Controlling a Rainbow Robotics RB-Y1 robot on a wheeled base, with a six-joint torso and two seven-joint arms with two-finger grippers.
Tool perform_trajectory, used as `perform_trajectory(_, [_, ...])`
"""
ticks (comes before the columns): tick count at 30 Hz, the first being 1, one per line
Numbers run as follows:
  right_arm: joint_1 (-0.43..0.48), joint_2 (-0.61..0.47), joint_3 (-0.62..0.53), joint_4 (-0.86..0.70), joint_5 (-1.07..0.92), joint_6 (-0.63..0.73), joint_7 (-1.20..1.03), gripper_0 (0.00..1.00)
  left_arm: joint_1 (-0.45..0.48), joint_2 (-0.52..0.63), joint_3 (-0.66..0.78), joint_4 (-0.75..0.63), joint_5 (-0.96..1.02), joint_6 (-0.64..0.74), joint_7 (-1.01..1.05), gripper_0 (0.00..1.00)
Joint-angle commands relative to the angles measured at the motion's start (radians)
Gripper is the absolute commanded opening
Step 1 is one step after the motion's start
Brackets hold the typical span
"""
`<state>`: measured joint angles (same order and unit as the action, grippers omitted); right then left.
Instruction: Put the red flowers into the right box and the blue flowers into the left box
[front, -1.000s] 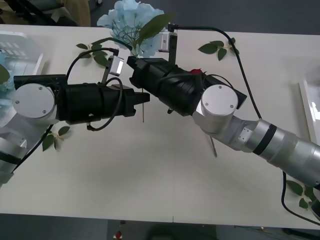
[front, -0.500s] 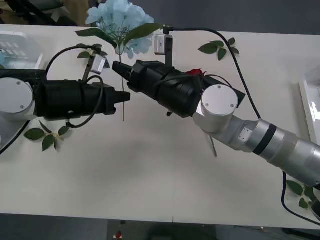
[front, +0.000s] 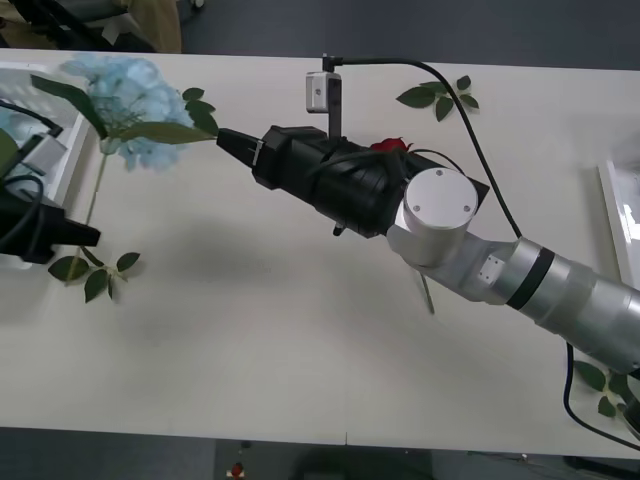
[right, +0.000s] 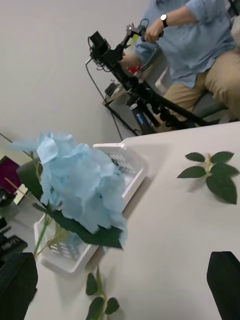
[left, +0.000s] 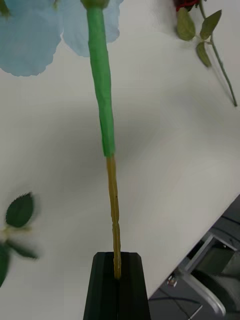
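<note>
Left claw (left: 118, 285) is clamped on the bare stem end of a blue flower (front: 125, 110), bloom pointing away. The left box (front: 45, 110) sits just beside the bloom. Right claw (right: 120, 285) hangs open mid-counter (front: 300, 330).

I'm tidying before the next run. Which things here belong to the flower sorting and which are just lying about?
Job:
blue flower, stem clamped in left gripper
red flower, behind right arm
left box
right box
right gripper, open

Lying about:
leaf sprigs
</note>
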<state>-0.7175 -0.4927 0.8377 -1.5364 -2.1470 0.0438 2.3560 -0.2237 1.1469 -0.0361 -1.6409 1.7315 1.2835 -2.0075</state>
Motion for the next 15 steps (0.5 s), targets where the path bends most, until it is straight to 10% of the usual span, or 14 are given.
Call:
perform_trajectory(1, [-0.022,-0.049,-0.022,-0.016,-0.043,0.047,-0.001,1.00,0.049,0.016,0.157,0.053,-0.024,0.125,0.022,0.00])
perform_trajectory(15, [0.069,-0.313,-0.032,-0.028,-0.088,0.214,-0.225,1.00,0.351,-0.019,0.490,0.001,-0.285,0.174,-0.106,0.01])
